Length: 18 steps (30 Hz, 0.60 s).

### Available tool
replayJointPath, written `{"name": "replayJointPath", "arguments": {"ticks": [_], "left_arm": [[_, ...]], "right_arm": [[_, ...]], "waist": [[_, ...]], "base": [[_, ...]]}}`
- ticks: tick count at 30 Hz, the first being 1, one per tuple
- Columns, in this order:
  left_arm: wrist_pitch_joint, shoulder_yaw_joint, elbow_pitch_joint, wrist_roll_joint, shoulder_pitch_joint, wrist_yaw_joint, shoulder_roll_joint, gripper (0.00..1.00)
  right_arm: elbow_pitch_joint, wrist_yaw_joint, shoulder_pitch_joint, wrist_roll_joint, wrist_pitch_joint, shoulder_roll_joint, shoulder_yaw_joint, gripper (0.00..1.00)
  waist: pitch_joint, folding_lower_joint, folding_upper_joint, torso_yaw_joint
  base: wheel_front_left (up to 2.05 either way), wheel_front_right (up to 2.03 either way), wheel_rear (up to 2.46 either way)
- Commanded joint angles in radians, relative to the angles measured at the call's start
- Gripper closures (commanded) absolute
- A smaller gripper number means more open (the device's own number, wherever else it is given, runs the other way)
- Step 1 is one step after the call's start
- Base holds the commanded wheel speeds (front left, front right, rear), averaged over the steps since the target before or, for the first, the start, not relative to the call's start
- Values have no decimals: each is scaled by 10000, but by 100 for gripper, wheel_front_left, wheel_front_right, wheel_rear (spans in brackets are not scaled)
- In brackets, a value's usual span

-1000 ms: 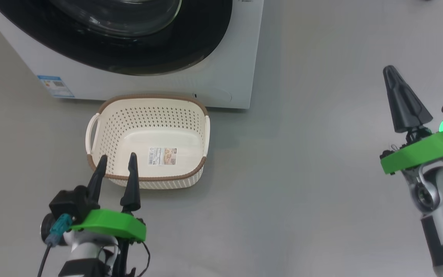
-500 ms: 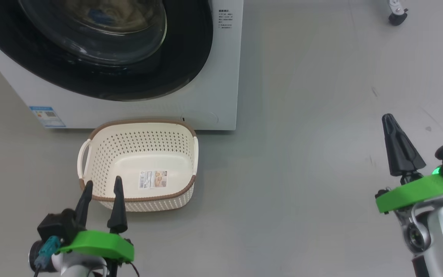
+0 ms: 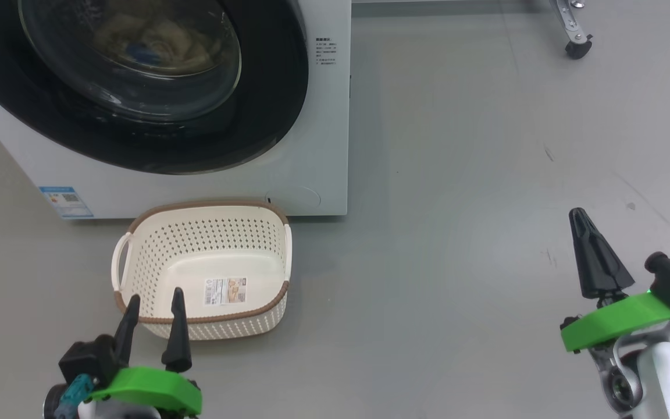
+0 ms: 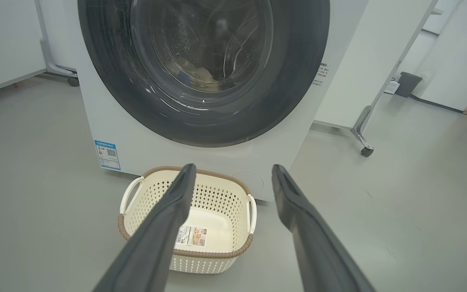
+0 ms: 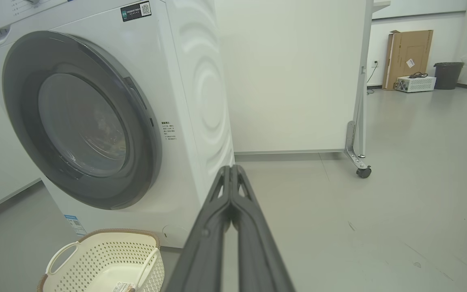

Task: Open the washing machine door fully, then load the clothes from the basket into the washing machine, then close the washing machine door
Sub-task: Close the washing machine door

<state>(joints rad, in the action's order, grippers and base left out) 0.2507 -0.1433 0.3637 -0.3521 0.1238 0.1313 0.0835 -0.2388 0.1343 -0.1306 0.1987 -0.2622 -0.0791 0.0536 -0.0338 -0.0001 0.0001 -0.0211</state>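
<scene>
The white washing machine [image 3: 323, 134] stands at the upper left. Its black-rimmed washing machine door [image 3: 277, 99] lies flush against the front. Through the door glass, the cream and blue clothes [image 3: 154, 43] lie inside the drum. The cream basket [image 3: 218, 241] sits on the floor just before the machine, holding nothing but its bottom label. My left gripper [image 3: 154, 297] hovers open at the basket's near rim, its fingers bare. From the left wrist view, the left gripper [image 4: 233, 167] points at the basket [image 4: 217, 194] and door [image 4: 298, 81]. My right gripper [image 3: 579, 216] is shut on nothing, far right over bare floor.
Right of the machine stands a white panel [image 5: 298, 81] on a metal leg with a caster [image 3: 576, 46]. A cardboard box [image 5: 408, 59] and a dark bin [image 5: 448, 75] sit far off by the wall. Grey floor stretches wide on the right.
The head camera has tilted up, so the whole picture slid down and more of the door shows. Both grippers keep their states; nothing was taken or let go.
</scene>
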Motion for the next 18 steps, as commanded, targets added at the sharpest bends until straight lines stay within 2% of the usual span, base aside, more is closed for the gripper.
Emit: {"name": "replayJointPath", "arguments": {"ticks": [1, 18], "left_arm": [[111, 336, -281, 69, 235, -6, 209, 0], [111, 498, -422, 364, 87, -6, 183, 0]], "right_arm": [[300, -36, -259, -140, 4, 0, -158, 0], [221, -36, -191, -240, 4, 208, -216, 0]], "waist": [[18, 1, -1, -11], [104, 1, -1, -71]], "base": [[0, 0, 0], [0, 0, 0]]}}
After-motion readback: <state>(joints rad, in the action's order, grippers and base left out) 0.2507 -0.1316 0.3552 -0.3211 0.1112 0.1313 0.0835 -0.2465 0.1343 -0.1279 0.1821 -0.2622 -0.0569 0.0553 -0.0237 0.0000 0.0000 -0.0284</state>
